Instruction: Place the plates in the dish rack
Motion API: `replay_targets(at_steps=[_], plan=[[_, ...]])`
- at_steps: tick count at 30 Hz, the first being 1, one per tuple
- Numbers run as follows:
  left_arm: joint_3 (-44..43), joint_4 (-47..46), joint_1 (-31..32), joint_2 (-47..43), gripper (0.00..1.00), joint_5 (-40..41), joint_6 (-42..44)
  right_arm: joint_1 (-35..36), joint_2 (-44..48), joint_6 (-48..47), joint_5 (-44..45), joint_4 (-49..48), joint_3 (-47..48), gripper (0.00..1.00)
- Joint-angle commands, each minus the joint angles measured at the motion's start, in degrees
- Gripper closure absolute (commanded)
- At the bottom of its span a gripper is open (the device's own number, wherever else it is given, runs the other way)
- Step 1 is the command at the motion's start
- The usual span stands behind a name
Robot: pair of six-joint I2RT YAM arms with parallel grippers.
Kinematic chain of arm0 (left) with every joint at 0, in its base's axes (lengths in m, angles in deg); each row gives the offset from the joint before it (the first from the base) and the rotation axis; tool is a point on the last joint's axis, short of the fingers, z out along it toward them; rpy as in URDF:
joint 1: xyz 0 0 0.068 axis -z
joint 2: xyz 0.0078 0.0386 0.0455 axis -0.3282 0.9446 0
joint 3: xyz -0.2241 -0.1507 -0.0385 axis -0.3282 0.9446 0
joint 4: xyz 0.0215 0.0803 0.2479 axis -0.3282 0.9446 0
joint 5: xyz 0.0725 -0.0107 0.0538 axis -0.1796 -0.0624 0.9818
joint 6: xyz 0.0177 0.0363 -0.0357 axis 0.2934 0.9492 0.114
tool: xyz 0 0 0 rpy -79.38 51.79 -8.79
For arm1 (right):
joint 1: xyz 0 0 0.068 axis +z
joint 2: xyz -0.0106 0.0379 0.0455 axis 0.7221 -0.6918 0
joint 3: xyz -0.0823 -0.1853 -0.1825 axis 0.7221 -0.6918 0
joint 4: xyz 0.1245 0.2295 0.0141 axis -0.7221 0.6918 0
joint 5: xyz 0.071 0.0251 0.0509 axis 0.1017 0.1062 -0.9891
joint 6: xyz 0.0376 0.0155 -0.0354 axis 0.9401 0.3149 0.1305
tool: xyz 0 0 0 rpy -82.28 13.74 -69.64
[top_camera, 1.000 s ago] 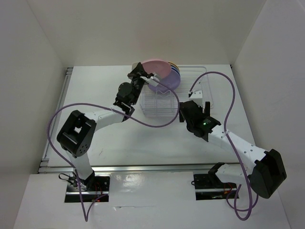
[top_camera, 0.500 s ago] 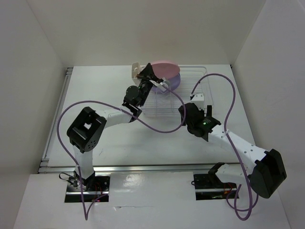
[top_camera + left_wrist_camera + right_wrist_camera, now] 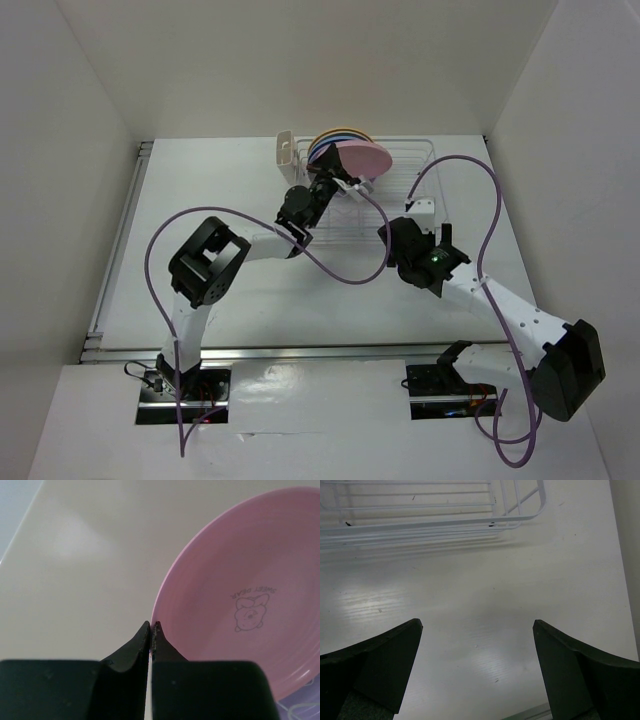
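Two pairs: left jaws pinch the pink plate (image 3: pixel 240 605) by its rim at the dish rack (image 3: pixel 435 524); right jaws gape wide.

Top camera looks down from behind. Left wrist crowds the pink plate (image 3: pixel 240 610), right wrist the dish rack (image 3: pixel 435 522); top shares both.

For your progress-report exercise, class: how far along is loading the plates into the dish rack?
Done: coloured plates stand on edge in the dish rack. In hand: the left gripper is shut on the pink plate at its rim, tilted over the rack. Left: seating it. The right gripper is open, empty.
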Motion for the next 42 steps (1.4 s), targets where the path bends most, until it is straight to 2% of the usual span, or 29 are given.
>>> replay_targets(at_steps=[1, 7, 17, 26, 27, 30, 31, 32, 35, 42], plan=[[-3.30, -3.78, -0.36, 2.11, 1.00, -0.21, 1.68, 0.82, 1.23, 1.97, 1.67, 1.58, 3.32, 0.00], [-3.82, -1.85, -1.50, 2.11, 1.00, -0.83, 1.68, 0.82, 0.70, 1.97, 1.67, 1.05, 3.23, 0.00], [3.20, -1.32, -3.61, 1.49, 1.00, 1.28, 1.68, 0.82, -1.05, 1.97, 1.67, 0.52, 3.76, 0.00], [2.68, 1.31, -3.61, 3.17, 1.00, 1.28, -1.04, 0.82, -1.58, 1.97, 1.67, 0.52, 3.76, 0.00], [2.68, 1.84, -3.61, 3.86, 0.98, 1.28, -1.04, 0.82, -1.58, 1.97, 1.67, 0.52, 3.76, 0.00], [2.15, 3.08, -3.61, 3.87, 0.69, 1.28, -1.66, 0.82, -2.10, 1.97, 1.15, -0.01, 3.76, 0.00], [2.15, 3.60, -3.61, 3.87, 0.55, 0.76, -1.66, 0.82, -2.11, 1.97, 1.15, -0.01, 3.76, 0.00], [2.15, 4.39, -3.61, 3.87, 0.50, 0.75, -1.66, 0.82, -2.11, 1.97, 1.15, -0.01, 3.76, 0.00], [2.76, 5.01, -3.61, 3.87, 0.42, 0.75, -1.66, 0.82, -2.11, 1.97, 1.15, -0.53, 3.23, 0.00], [6.45, 4.31, -3.00, -1.92, 0.37, 2.59, 0.27, 0.82, -2.11, 1.26, 0.00, -3.87, 2.71, 0.00]])
